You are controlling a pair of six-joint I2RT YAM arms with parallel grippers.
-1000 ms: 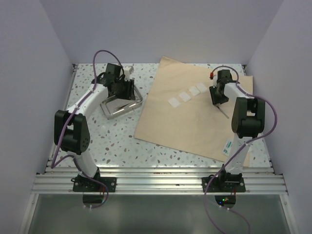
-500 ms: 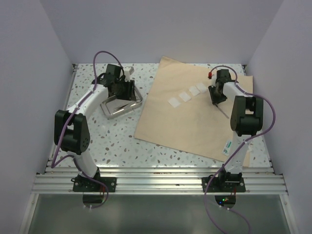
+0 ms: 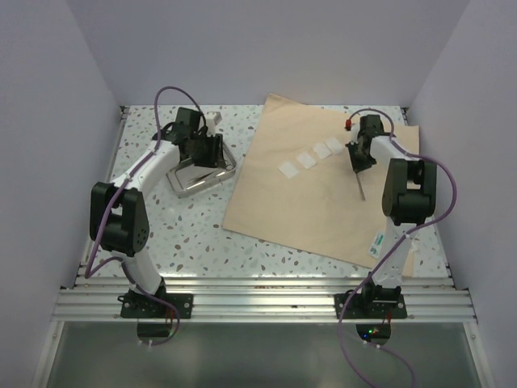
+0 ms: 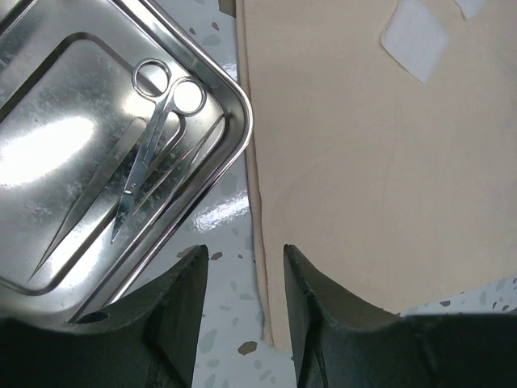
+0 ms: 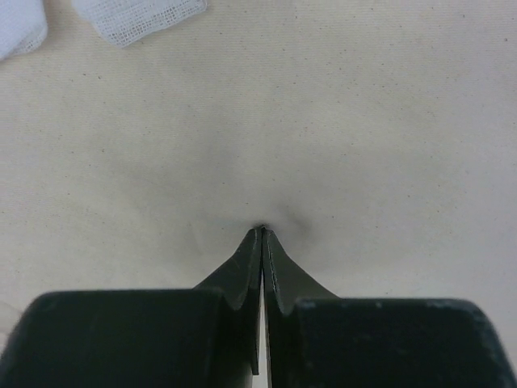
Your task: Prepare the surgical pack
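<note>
Currently the wrap sheet lies flat and open on the table's R half, w/ four gauze squares in a row on its far part. The metal tray sits off the sheet, just beside its L edge, and holds scissors and tweezers.

Left gripper: fingers spread, nothing between them, hovering over the gap between tray and sheet edge.

Right gripper: fingers pressed together, tips down on the sheet's R part, where the cloth puckers. A thin metal tool runs out from under it; can't tell if tool or cloth is pinched.

Handling, est.:
- Sheet: soft, light, limp. Grip at a corner or edge, not mid-panel; a drag would likely shift the gauze.
- Tray: stiff, slick. Grip the rim.
</note>
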